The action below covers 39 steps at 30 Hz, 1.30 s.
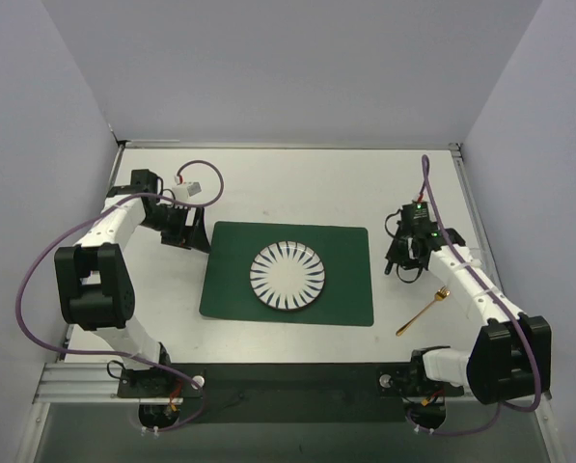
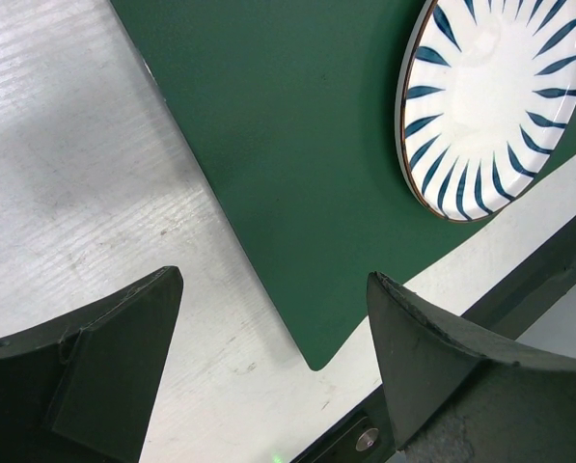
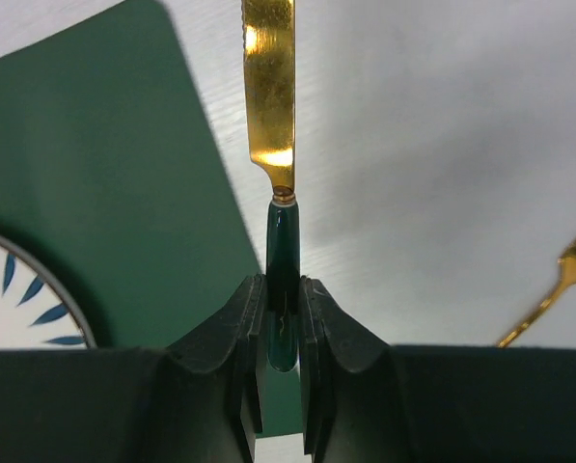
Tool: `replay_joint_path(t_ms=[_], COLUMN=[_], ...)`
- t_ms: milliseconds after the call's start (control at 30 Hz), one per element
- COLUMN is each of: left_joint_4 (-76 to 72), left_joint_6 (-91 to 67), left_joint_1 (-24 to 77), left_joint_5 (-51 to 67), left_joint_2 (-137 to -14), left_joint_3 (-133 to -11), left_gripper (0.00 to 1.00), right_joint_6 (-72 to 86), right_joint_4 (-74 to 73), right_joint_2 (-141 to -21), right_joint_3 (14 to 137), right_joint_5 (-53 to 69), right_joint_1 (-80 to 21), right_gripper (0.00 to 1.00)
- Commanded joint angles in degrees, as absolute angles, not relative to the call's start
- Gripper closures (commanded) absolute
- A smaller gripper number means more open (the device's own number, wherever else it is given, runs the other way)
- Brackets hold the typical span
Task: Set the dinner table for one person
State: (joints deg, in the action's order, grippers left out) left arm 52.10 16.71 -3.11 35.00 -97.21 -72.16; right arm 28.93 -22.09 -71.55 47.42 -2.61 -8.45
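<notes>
Clamped in right gripper [image 3: 283, 289] just right of the green placemat [image 3: 85, 174]: gold-bladed knife [image 3: 269, 87], by glossy dark-green handle. Spread wide over placemat's left edge: left gripper [image 2: 275, 280]. Under placemat: faintly grained white dinner table [image 1: 297, 183].

Lab, plain white walls [image 1: 288, 68], rail-framed table [image 1: 297, 183]

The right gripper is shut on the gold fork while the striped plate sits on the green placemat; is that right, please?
Not quite: the right wrist view shows the right gripper shut on the green-handled knife; the gold fork lies free on the table. The plate does sit on the placemat.
</notes>
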Motion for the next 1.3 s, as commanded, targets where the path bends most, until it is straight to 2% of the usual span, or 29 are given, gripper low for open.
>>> replay_joint_path(t_ms=[0, 33, 167, 433, 767, 1033, 1267], left_joint_4=[52.73, 52.73, 52.73, 53.7, 53.88, 53.96, 53.88], left_joint_6=[17.67, 17.67, 17.93, 18.19, 18.19, 18.11, 18.19], left_joint_1=[-3.52, -3.52, -3.6, -3.6, -3.6, -3.69, -3.6], left_joint_5=[36.04, 35.86, 35.07, 34.72, 34.19, 34.28, 34.28], left_joint_2=[-95.71, -95.36, -94.57, -93.08, -92.2, -92.2, -92.11], left_joint_3=[-74.71, -74.79, -74.62, -74.09, -73.48, -73.48, -73.3], left_gripper=[0.12, 0.12, 0.12, 0.12, 0.12, 0.12, 0.12], right_joint_6=[33.3, 33.83, 34.02, 33.57, 38.05, 40.61, 39.46], right_joint_4=[-24.52, -24.43, -24.17, -22.33, -18.63, -18.72, -20.39], right_joint_2=[-71.28, -72.67, -78.21, -88.5, -89.47, -85.7, -83.32], right_joint_3=[48.6, 48.6, 49.83, 52.21, 48.96, 44.3, 47.89], right_joint_5=[-1.58, -1.5, 1.39, 4.83, 4.84, 4.13, 2.46], right_joint_1=[-17.99, -22.8, -30.3, -33.22, -32.96, -33.22, -35.07], right_gripper=[1.0, 1.0, 1.0, 1.0, 1.0, 1.0, 1.0])
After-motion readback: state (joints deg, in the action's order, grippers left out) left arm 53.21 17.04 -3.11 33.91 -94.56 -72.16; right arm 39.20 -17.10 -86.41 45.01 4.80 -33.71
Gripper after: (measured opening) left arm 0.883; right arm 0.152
